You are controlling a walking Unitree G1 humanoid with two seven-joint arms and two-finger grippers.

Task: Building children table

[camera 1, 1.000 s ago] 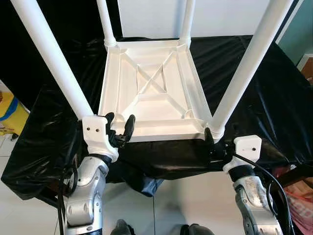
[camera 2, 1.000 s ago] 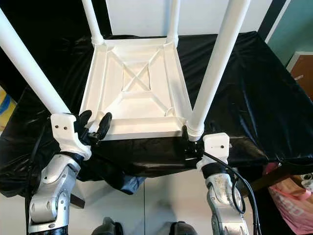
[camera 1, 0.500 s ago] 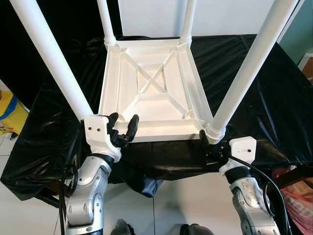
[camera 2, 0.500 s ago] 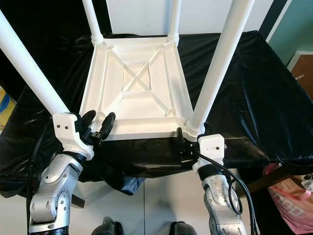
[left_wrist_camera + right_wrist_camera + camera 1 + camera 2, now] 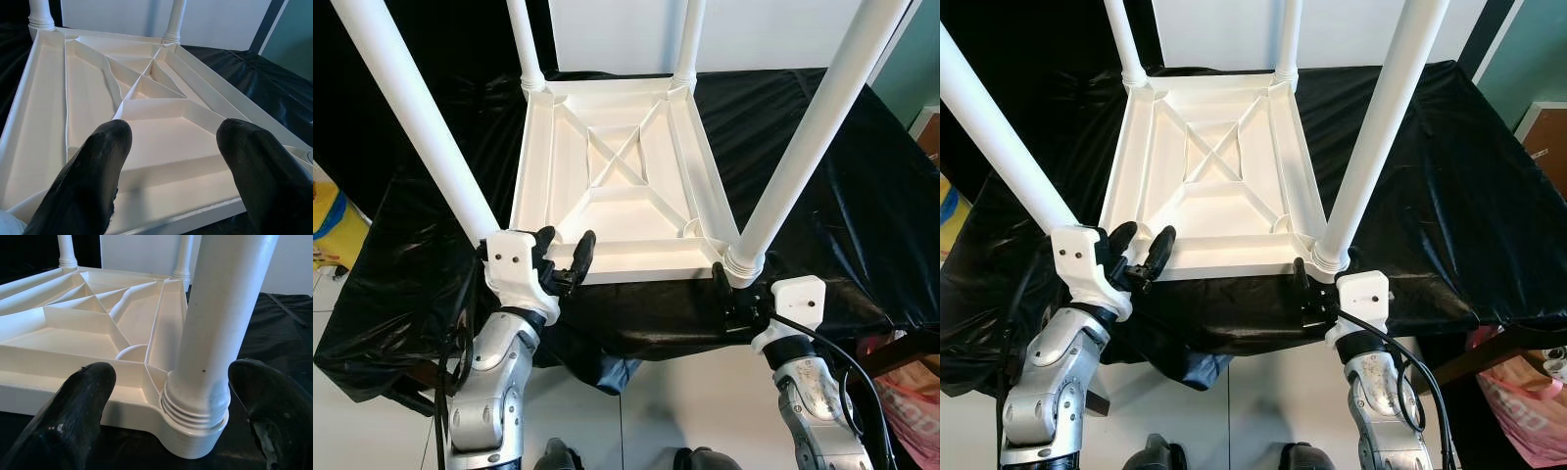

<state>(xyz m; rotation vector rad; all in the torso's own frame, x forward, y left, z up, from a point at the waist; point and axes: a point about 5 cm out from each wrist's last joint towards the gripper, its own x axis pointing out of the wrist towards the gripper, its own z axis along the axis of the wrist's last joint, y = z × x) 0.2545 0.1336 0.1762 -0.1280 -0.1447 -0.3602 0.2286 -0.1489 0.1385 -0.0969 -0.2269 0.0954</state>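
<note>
Right gripper (image 5: 166, 396) is spread around the white plastic table leg (image 5: 215, 328) — I'd center it before squeezing; left gripper (image 5: 171, 161) open too.

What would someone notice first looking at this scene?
A white children's table lies upside down on a black cloth, its four legs pointing up. The left pincer is open at the near edge, and the right pincer is open around the near right leg's base.
</note>
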